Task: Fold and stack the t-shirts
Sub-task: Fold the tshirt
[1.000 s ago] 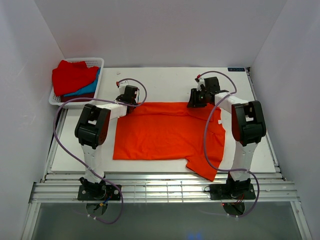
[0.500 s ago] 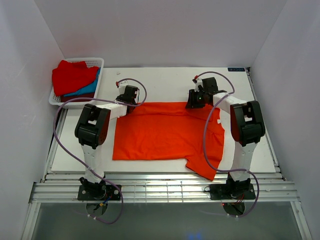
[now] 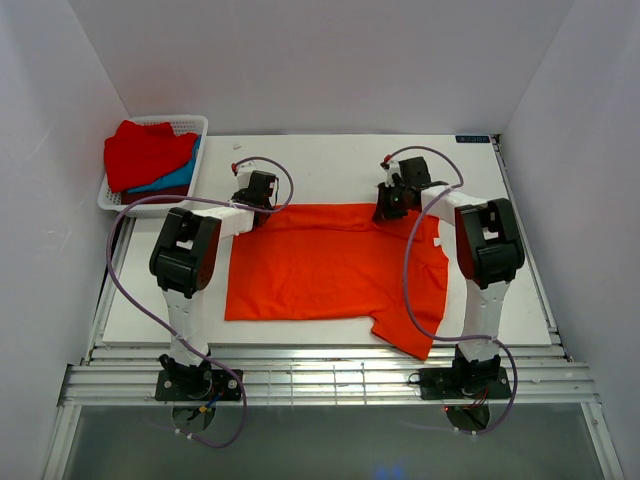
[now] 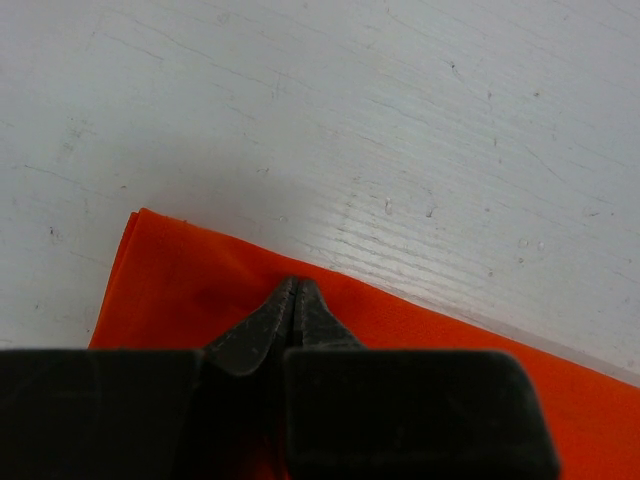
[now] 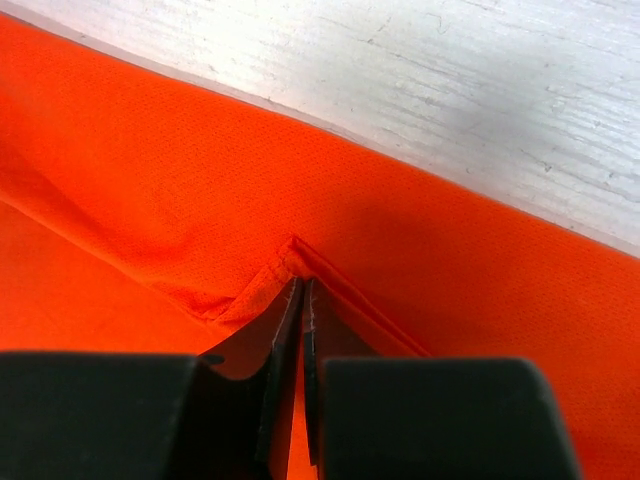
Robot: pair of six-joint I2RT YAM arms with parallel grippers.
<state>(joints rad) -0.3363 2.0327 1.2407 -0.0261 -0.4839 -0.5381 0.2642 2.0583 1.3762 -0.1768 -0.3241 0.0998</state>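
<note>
The orange-red t-shirt (image 3: 335, 265) lies spread flat on the white table (image 3: 330, 165), with one sleeve hanging toward the near right. My left gripper (image 3: 262, 210) is at the shirt's far left corner. In the left wrist view its jaws (image 4: 293, 287) are pressed together on the orange cloth (image 4: 180, 290) near the edge. My right gripper (image 3: 386, 210) is at the far edge, right of the middle. Its jaws (image 5: 300, 287) are shut, with a puckered fold of the shirt (image 5: 150, 180) drawn up between the tips.
A white lattice basket (image 3: 196, 124) stands at the far left corner, holding a red t-shirt (image 3: 145, 150) over a blue one (image 3: 182, 178). White walls close in the left, back and right. A metal rail (image 3: 330, 380) runs along the near edge by the arm bases.
My right gripper has shifted slightly left along the far edge and closed on the cloth. The left gripper and the shirt's body have not moved.
</note>
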